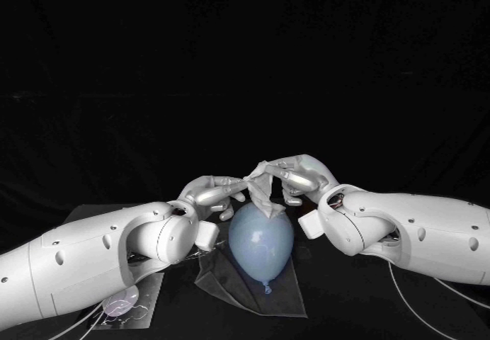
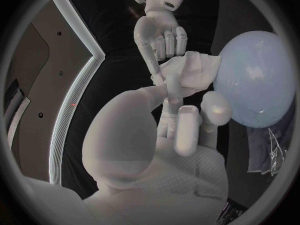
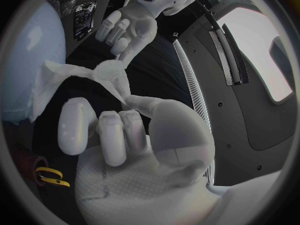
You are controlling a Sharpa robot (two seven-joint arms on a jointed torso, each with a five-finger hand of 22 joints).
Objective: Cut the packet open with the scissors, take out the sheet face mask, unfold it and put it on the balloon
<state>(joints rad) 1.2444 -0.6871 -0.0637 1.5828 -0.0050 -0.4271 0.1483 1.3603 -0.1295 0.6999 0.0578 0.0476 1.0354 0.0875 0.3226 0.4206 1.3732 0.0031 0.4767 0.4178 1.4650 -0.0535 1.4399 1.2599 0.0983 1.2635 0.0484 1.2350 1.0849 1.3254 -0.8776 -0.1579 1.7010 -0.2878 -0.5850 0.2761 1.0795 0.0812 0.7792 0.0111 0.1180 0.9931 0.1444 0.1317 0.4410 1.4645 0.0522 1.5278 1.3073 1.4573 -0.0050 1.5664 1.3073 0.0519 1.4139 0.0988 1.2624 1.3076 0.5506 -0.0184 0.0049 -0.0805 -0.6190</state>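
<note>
Unfolding: the sheet mask was held bunched at the balloon's 12 o'clock end, seemingly for spreading over it.
Left hand: the mask was pinched from 9 o'clock.
Right hand: the mask was pinched from 3 o'clock.

— What surface is recorded?
— A black table.
— What is found on it?
— A dark grey cloth is laid centrally and bears a pale blue rubber balloon. A printed flat packet is noted front left.

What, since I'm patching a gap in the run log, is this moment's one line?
stage: unfolding | left hand: pinches sheet mask | right hand: pinches sheet mask | balloon: under sheet mask, not yet covered
</note>
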